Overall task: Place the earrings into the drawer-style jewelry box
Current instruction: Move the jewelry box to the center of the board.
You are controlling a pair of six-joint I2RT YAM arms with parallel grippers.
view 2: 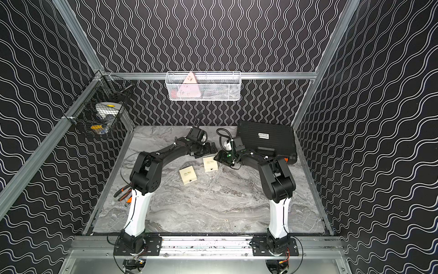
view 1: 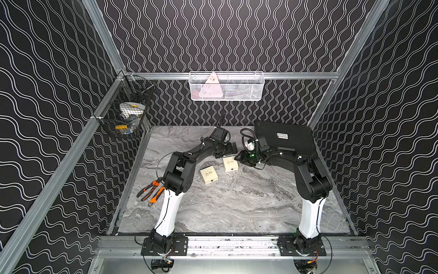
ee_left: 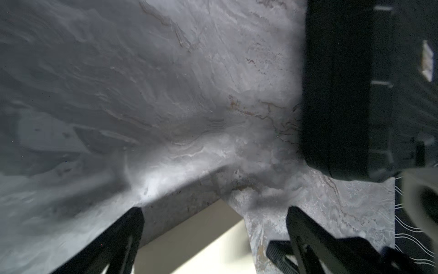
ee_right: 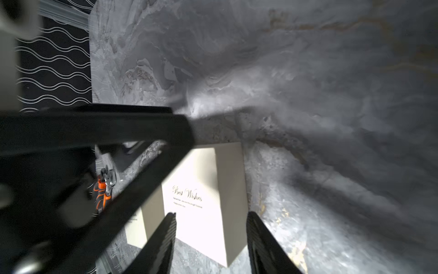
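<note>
Two cream drawer-style jewelry boxes lie mid-table in both top views, one further back (view 1: 230,164) (view 2: 210,164) and one nearer the left arm (view 1: 208,176). My left gripper (view 1: 233,149) (ee_left: 214,209) hangs wide open just behind the back box, whose corner (ee_left: 201,249) shows between its fingers. Tilted at that box's right side, my right gripper (view 1: 238,158) (ee_right: 212,214) holds its jaws apart above the "Best Wishes" lid (ee_right: 201,189), gripping nothing. A tiny gold speck that looks like an earring (view 1: 250,220) (view 2: 226,220) lies far off near the table's front.
Orange-handled pliers (view 1: 151,192) lie at the left edge by the left arm. A flat black case (view 1: 284,140) (ee_left: 343,95) fills the back right corner. A white wire basket (view 1: 226,86) and a black one (view 1: 125,111) hang on the walls.
</note>
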